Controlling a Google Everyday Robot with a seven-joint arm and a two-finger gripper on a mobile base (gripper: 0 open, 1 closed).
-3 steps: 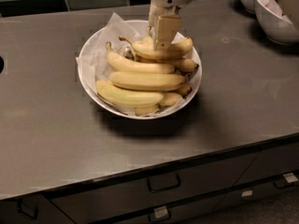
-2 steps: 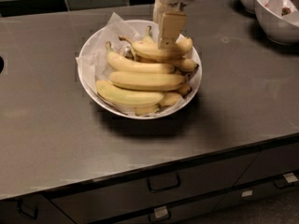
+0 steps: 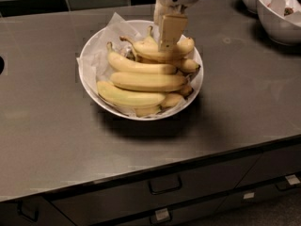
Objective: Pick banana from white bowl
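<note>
The white bowl (image 3: pixel 88 81), lined with crinkled paper (image 3: pixel 101 55), sits mid-bench (image 3: pixel 51 140) and holds a heap of bananas (image 3: pixel 141 81). The banana (image 3: pixel 146 51) with the thin brown stem lies on top at the far side. The gripper (image 3: pixel 164 44) hangs over it, fingers (image 3: pixel 170 28) half open above its middle. Smaller white bowls (image 3: pixel 280 22) stand far right.

The gripper (image 3: pixel 167 44), above the white bowl (image 3: pixel 87 79), covers the banana (image 3: pixel 146 51) midway; its upper part is cut off.
</note>
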